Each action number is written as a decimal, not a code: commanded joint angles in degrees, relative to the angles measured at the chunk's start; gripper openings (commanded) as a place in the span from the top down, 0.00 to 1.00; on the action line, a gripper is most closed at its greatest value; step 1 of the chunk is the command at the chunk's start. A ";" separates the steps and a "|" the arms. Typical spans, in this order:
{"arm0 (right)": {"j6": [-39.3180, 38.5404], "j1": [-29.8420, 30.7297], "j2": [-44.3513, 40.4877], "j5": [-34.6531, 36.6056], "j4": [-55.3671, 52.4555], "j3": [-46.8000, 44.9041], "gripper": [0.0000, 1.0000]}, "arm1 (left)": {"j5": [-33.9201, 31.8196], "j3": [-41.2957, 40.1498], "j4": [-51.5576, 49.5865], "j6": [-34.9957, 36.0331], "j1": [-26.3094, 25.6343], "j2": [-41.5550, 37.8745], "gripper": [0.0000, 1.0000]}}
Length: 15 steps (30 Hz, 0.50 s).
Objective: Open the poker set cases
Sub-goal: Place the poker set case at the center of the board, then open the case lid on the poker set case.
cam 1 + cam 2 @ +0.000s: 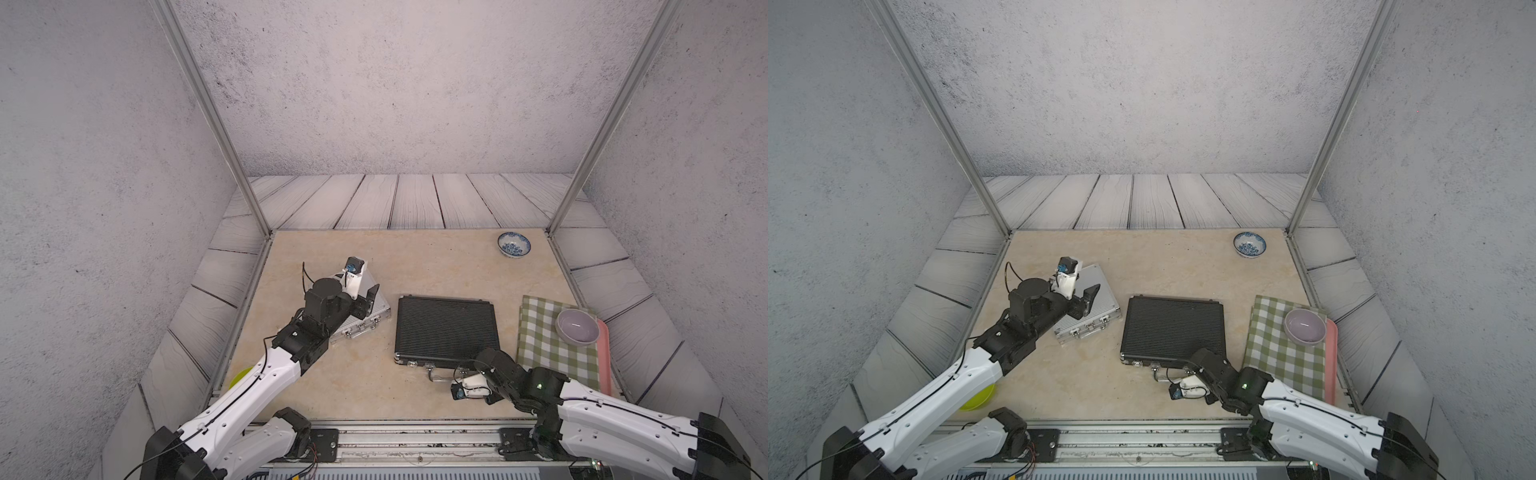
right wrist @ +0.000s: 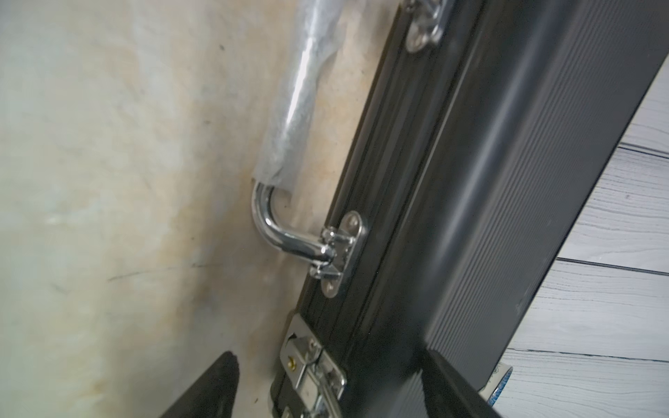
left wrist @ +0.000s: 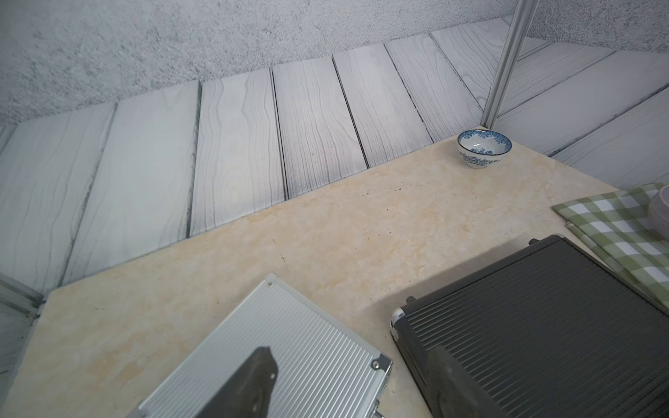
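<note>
Both poker set cases lie flat with lids down in both top views. The smaller silver case [image 1: 362, 326] [image 1: 1096, 299] sits at the left, partly hidden under my left wrist. My left gripper [image 1: 370, 297] [image 3: 356, 392] hovers over its ribbed lid [image 3: 289, 343], open and holding nothing. The larger black case [image 1: 446, 328] [image 3: 543, 325] lies in the middle. My right gripper [image 1: 478, 360] [image 2: 333, 394] is open at its front right corner, one finger [image 2: 213, 391] on the table side, the other [image 2: 452, 387] over the lid. A chrome latch [image 2: 311, 369] stands between them, beside the plastic-wrapped handle [image 2: 286, 231].
A blue-patterned bowl [image 1: 514, 244] stands at the back right corner. A green checked cloth [image 1: 548, 353] with a lilac bowl [image 1: 577, 326] and a pink tray [image 1: 604, 357] lies right of the black case. A yellow-green dish [image 1: 978, 399] shows under my left arm.
</note>
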 commanded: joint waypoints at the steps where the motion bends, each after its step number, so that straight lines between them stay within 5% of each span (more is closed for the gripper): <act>1: 4.03 -0.25 -1.58 -1.64 -9.58 2.85 0.20 | 1.30 1.57 -5.53 -5.09 0.26 0.08 0.32; 9: 29.70 -0.26 -2.39 -12.68 -26.03 25.53 0.20 | 7.34 9.72 -24.97 -16.76 0.26 7.91 0.36; 11: 30.67 -0.20 -1.65 -14.90 -27.52 30.09 0.27 | 10.16 10.02 -25.73 -19.14 0.26 9.83 0.36; 15: 43.56 -0.26 3.67 -4.30 -25.14 40.99 0.23 | 14.81 9.62 -24.95 -23.33 0.35 13.16 0.37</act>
